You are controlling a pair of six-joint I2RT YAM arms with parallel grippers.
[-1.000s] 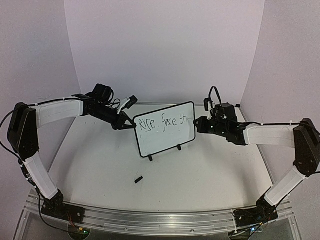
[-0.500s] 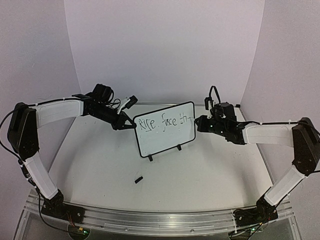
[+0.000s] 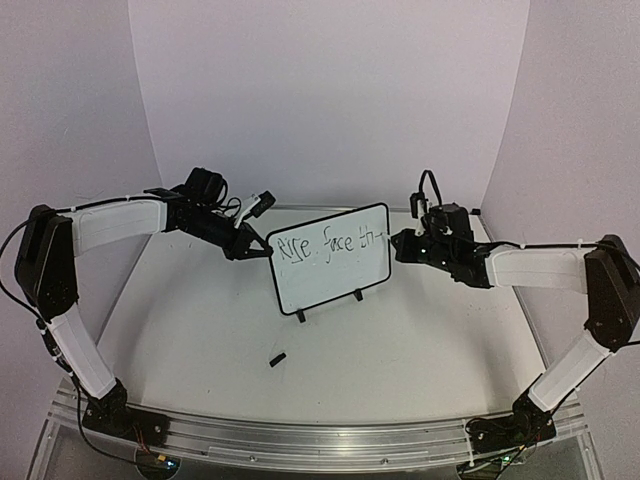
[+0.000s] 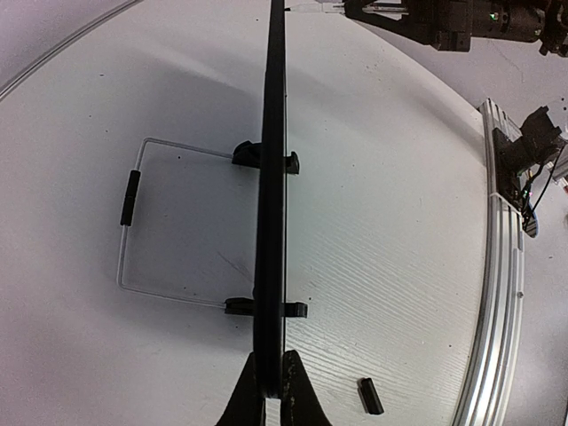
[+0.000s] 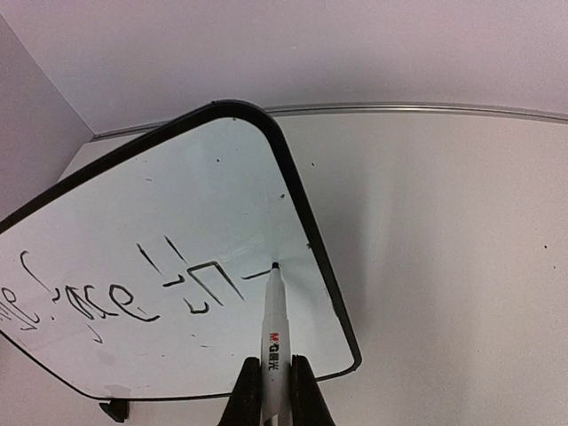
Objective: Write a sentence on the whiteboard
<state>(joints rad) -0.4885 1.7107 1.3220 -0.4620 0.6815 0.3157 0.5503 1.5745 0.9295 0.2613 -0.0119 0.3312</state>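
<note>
The whiteboard [image 3: 330, 275] stands on its two black feet at the table's middle. It carries one line of black writing [image 3: 328, 243], roughly "Rise face th" with a fresh short stroke. My left gripper [image 3: 252, 250] is shut on the board's left edge; the left wrist view shows the board edge-on [image 4: 271, 195] between the fingers [image 4: 270, 390]. My right gripper [image 3: 400, 246] is shut on a white marker [image 5: 272, 342]. Its black tip touches the board [image 5: 222, 186] at the end of a short stroke near the right edge.
A small black marker cap [image 3: 277, 358] lies on the table in front of the board; it also shows in the left wrist view [image 4: 370, 396]. A wire stand [image 4: 133, 222] lies behind the board. The table's aluminium front rail [image 3: 320, 435] runs along the near edge.
The marker tip has moved slightly to the right and added a short stroke after "th". The left gripper and the board have stayed in place.
</note>
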